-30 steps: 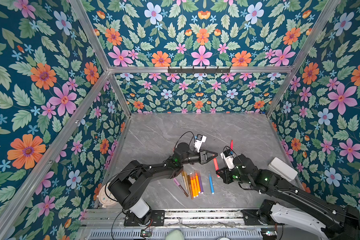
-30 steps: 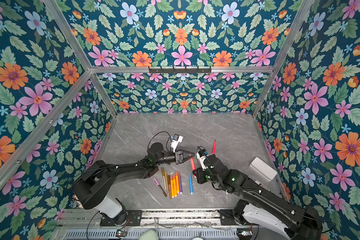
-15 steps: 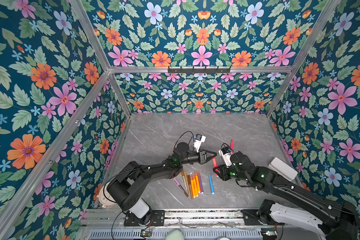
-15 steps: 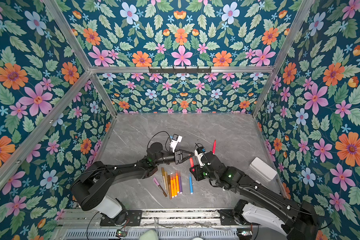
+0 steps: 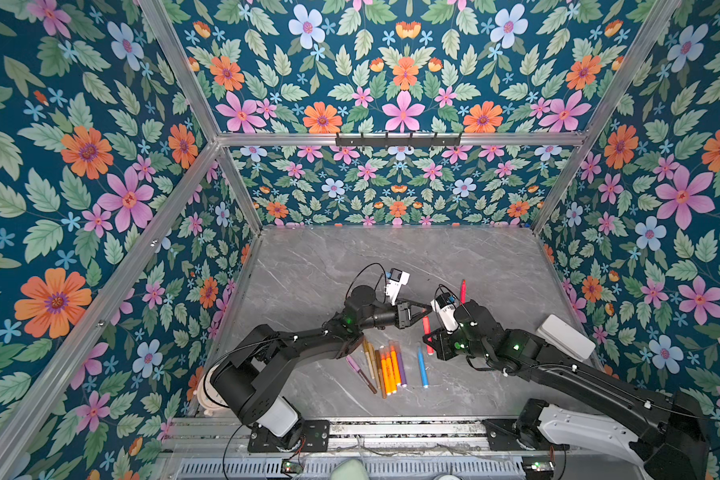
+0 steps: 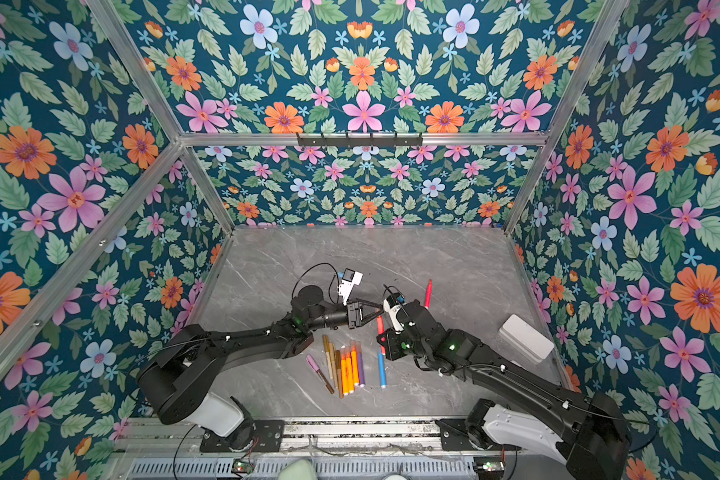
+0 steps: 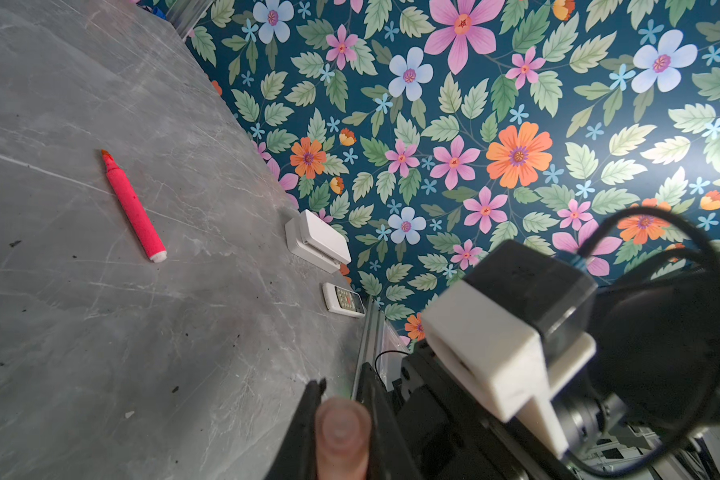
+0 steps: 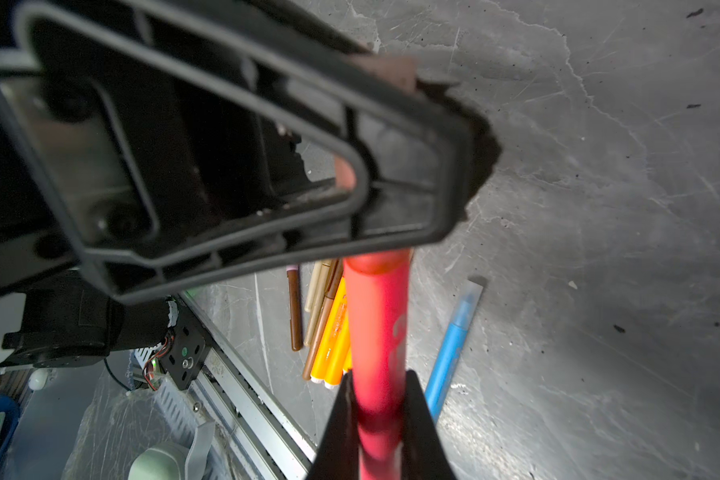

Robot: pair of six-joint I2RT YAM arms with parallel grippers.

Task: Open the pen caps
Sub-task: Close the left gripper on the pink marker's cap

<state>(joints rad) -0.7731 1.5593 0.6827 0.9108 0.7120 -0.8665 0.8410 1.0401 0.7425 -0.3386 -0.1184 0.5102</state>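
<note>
- Clamping one red pen (image 5: 427, 330) at mid-surface in both top views: left hand (image 5: 427, 309) pinched narrow on its cap end, right hand (image 5: 429, 337) closed on the barrel. The cap looks not yet off.
- In a top view, an uncapped red pen (image 6: 428, 293) lies toward the far edge, which I judge done. The row of pens (image 6: 348, 368) and the blue pen (image 6: 381, 370) near the front edge appear capped.
- Left wrist: pinkish cap (image 7: 341, 432) sits between the closed fingers.
- Right wrist: barrel clamped, cap end mostly hidden behind the left hand.
</note>
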